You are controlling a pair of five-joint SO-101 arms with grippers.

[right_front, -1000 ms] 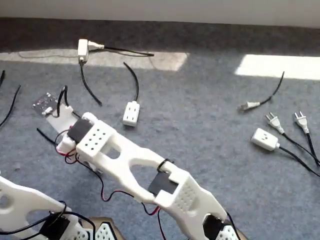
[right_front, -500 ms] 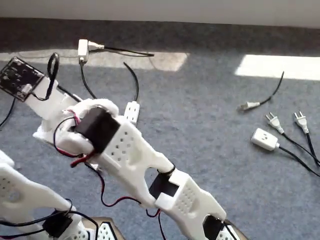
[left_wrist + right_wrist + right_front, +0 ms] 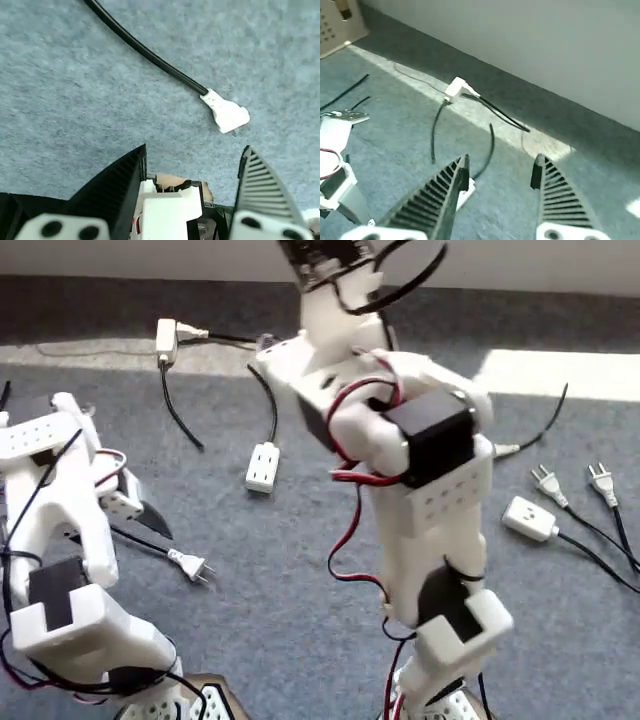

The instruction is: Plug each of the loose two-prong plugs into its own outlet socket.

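Observation:
A white two-prong plug [image 3: 191,565] on a black cord lies flat on the grey carpet at the front left. My left gripper [image 3: 194,148] hangs open just above it, and the plug [image 3: 228,115] sits a little beyond the fingertips, untouched. In the high view that gripper [image 3: 143,516] is left of the plug. A free white outlet socket [image 3: 262,467] lies mid-left. My right gripper [image 3: 501,160] is open, empty and raised well above the carpet. It faces the far socket [image 3: 456,87], which has a plug in it. Another socket [image 3: 530,518] and two loose plugs [image 3: 545,480] lie at the right.
The right arm [image 3: 430,470] stands tall in the middle and covers part of the carpet. A third loose plug [image 3: 497,451] with a thin cord lies right of centre. Black cords [image 3: 176,410] trail across the back left. A wall [image 3: 530,45] bounds the far side.
The right arm swung up and to the right, from low over the left carpet to high in the middle. The left arm moved to the right, and the front-left plug is now uncovered.

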